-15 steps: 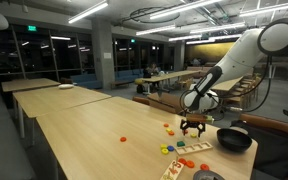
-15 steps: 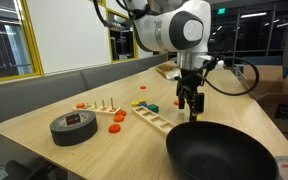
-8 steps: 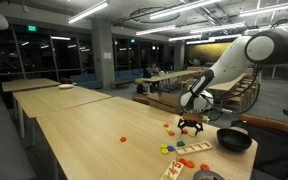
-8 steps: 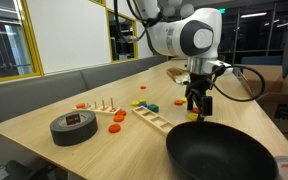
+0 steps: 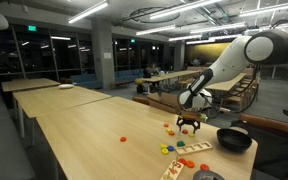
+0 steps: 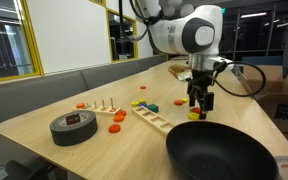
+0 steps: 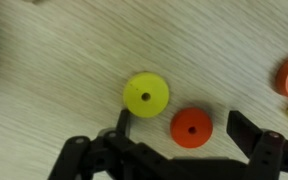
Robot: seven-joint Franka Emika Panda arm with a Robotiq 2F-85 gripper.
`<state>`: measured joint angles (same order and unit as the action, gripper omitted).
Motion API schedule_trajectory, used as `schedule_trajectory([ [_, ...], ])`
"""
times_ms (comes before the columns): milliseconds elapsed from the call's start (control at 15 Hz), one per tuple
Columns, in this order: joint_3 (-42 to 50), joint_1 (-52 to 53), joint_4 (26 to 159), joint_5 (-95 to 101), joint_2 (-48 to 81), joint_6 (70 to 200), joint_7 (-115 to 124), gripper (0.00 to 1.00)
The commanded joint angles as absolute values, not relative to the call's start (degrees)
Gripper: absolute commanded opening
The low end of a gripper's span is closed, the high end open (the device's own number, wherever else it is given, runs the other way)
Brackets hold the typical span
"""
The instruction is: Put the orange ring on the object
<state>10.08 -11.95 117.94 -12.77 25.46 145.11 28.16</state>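
Gripper (image 7: 180, 130) wide open, empty, fingers either side of the orange ring (image 7: 200, 133). Ring lies flat on the table (image 7: 54, 60), just beside a yellow disc (image 7: 137, 101). Judged light, rigid, thin, possibly slippery; pinch across outer rim, low.

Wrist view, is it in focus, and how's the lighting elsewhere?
Wrist view: even light, orange ring and yellow ring fairly crisp, tool a dark silhouette. In an exterior view, ceiling light strips glare against a dim hall; in an exterior view, the black bowl looms large in the foreground.
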Motion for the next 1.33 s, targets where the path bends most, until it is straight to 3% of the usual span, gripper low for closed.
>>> schedule_trajectory([
  [0, 11.3, -10.9, 115.0, -13.8, 27.3, 144.9, 28.7, 1.00],
  [400, 11.5, -10.9, 114.3, -13.6, 28.3, 145.0, 28.8, 1.00],
  [467, 11.5, -10.8, 114.3, -13.6, 28.3, 145.2, 28.8, 0.75],
  [600, 11.7, -10.7, 114.3, -13.4, 28.3, 145.2, 28.8, 0.68],
  [1000, 11.9, -10.4, 113.9, -13.2, 27.9, 145.1, 28.9, 0.21],
  [1067, 12.0, -10.2, 114.0, -13.1, 27.7, 145.1, 28.9, 0.25],
  [1267, 11.8, -10.1, 114.7, -13.2, 26.6, 144.3, 28.5, 0.25],
])
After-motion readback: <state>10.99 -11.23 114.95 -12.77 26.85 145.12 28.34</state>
